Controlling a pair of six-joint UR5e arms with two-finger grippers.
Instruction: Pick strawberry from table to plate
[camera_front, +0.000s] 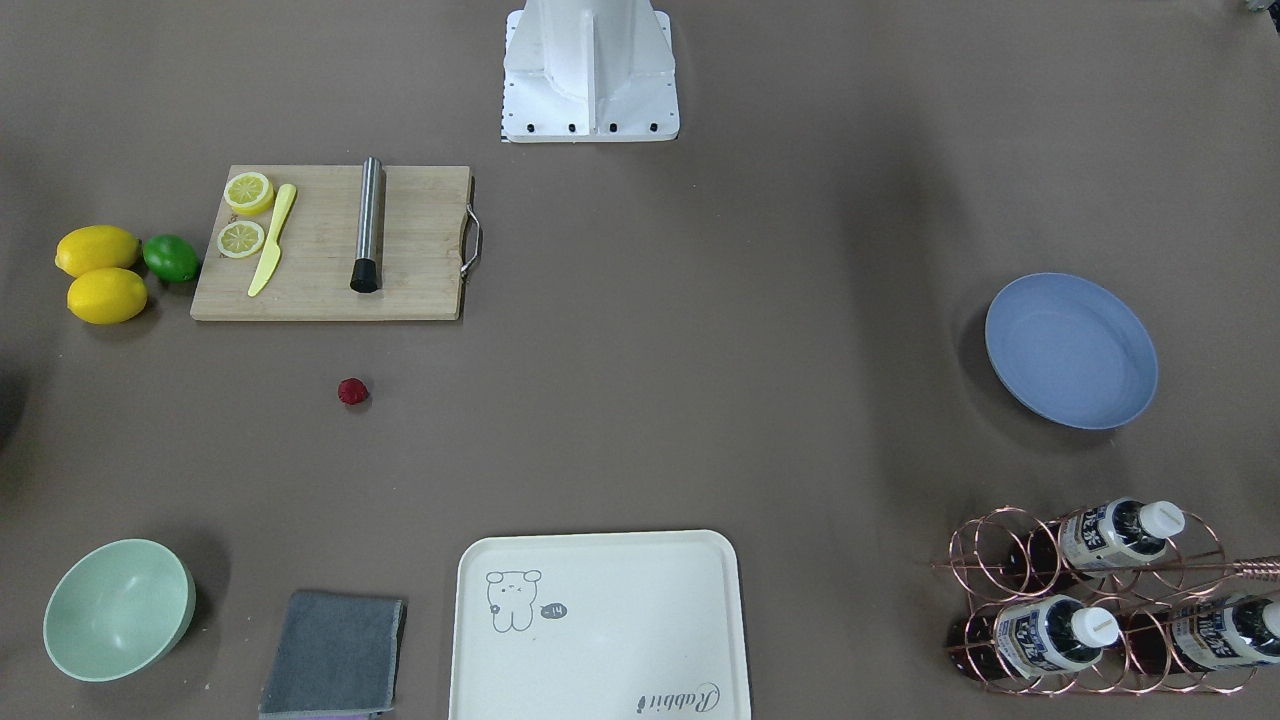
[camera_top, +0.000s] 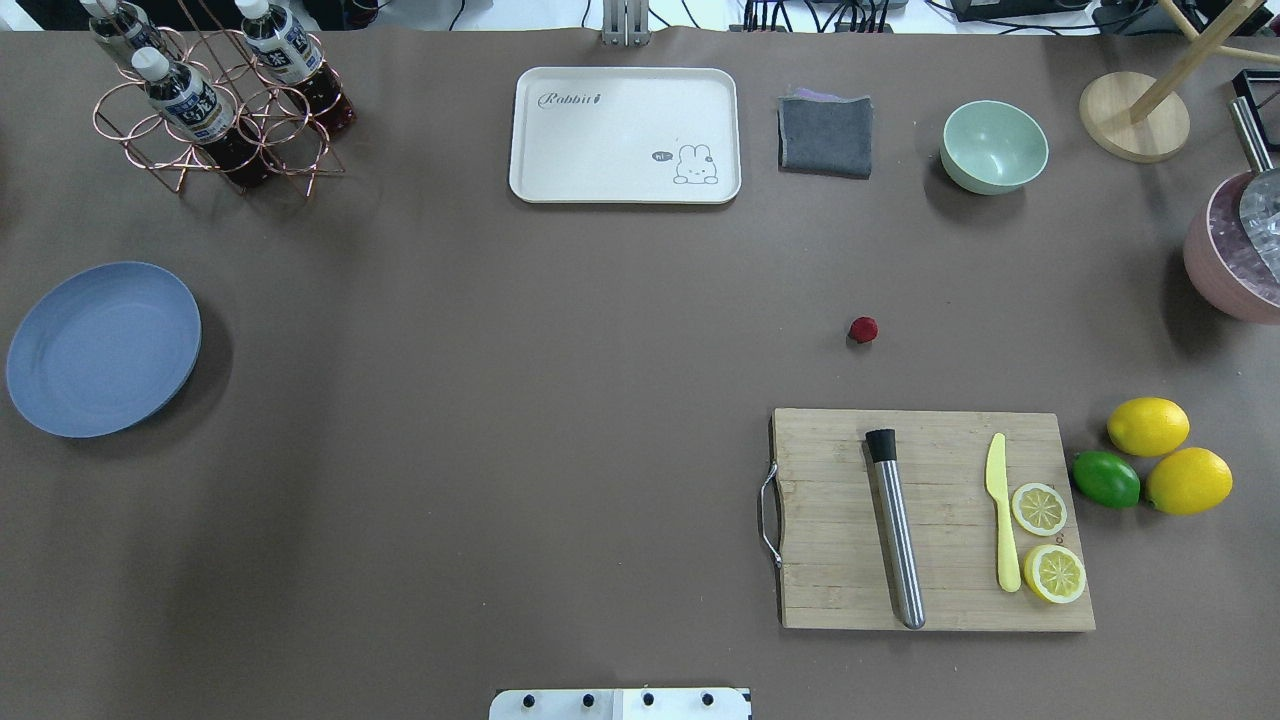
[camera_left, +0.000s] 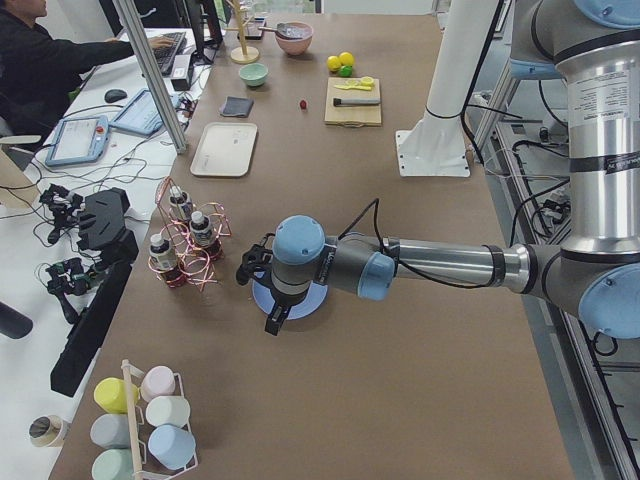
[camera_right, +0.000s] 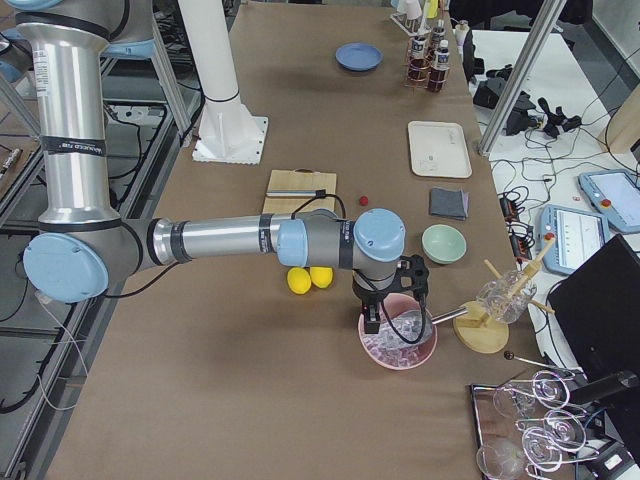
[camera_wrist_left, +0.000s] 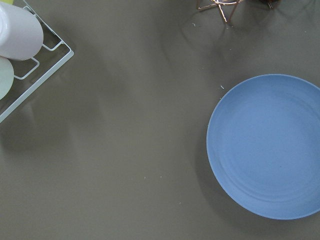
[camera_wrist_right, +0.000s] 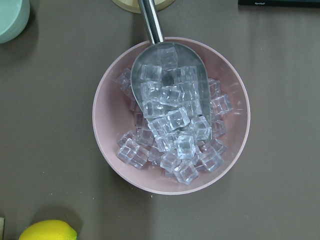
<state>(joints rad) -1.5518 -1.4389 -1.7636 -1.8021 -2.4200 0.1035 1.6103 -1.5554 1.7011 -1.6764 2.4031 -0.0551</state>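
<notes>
The small dark red strawberry (camera_front: 352, 391) (camera_top: 863, 329) lies on the brown table (camera_front: 700, 400), just off the cutting board's far edge, on the robot's right half. The blue plate (camera_front: 1070, 350) (camera_top: 100, 348) (camera_wrist_left: 270, 150) sits empty at the robot's left end. My left gripper (camera_left: 272, 318) hangs over that plate and shows only in the exterior left view, so I cannot tell its state. My right gripper (camera_right: 398, 305) hovers above a pink bowl of ice (camera_wrist_right: 170, 115), far from the strawberry (camera_right: 364, 199); its state is equally unclear.
A wooden cutting board (camera_top: 930, 520) carries a steel muddler, a yellow knife and lemon slices; two lemons and a lime (camera_top: 1105, 479) lie beside it. A cream tray (camera_top: 625, 135), grey cloth (camera_top: 825, 135), mint bowl (camera_top: 993, 147) and copper bottle rack (camera_top: 215, 110) line the far edge.
</notes>
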